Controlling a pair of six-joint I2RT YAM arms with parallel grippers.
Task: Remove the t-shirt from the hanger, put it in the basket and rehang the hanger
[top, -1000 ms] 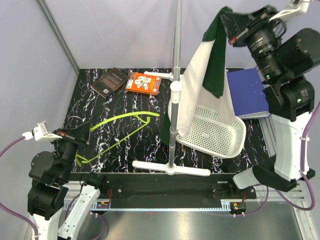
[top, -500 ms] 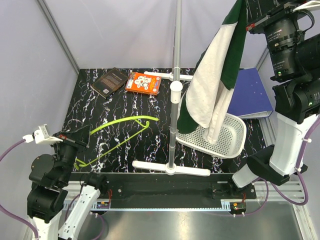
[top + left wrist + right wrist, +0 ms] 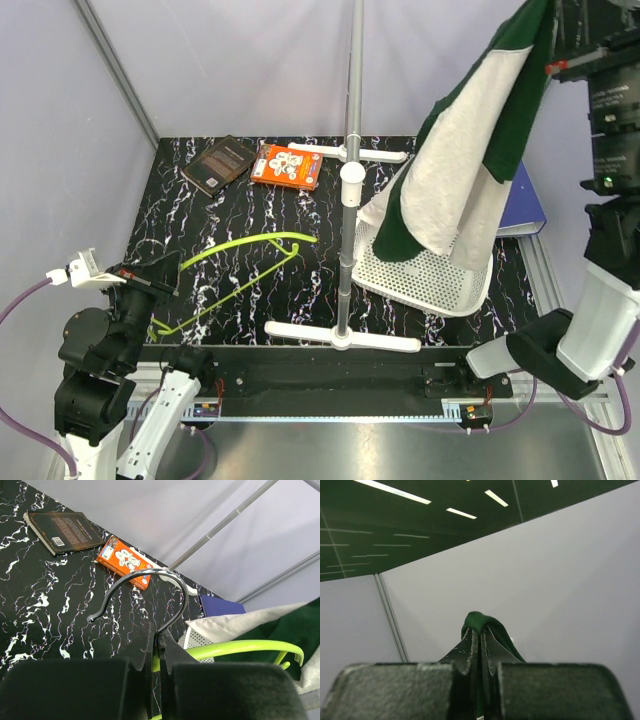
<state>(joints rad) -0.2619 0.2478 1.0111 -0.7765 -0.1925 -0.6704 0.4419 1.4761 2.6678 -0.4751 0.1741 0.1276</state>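
Black marbled table [image 3: 250, 300] carries the lot.

- Cream/green t-shirt [image 3: 455, 190] hangs high at the right, fully off the table. A dark green fold is pinched in the right tool [image 3: 481, 639], jaws clenched on cloth. The lower hem dangles over the white basket [image 3: 440, 280]; can't tell if it touches.
- Grey pole stand [image 3: 347, 200] is just left of the cloth, with nothing hung on it.
- Lime hanger [image 3: 262, 238] is held well above the left half of the table, well apart from the shirt and bare.
- Left tool [image 3: 157, 640] is clamped on the stem under the silver hook [image 3: 175, 578].

My read: separation is effectively done, since there's no fabric on the hanger. Only parking is left.

Next:
- Right arm brings the shirt down onto the basket or table, keeping the hem off the pole stand, then releases.
- Left arm lays the hanger flat and lets go.

Snag risk is low, just the pole.
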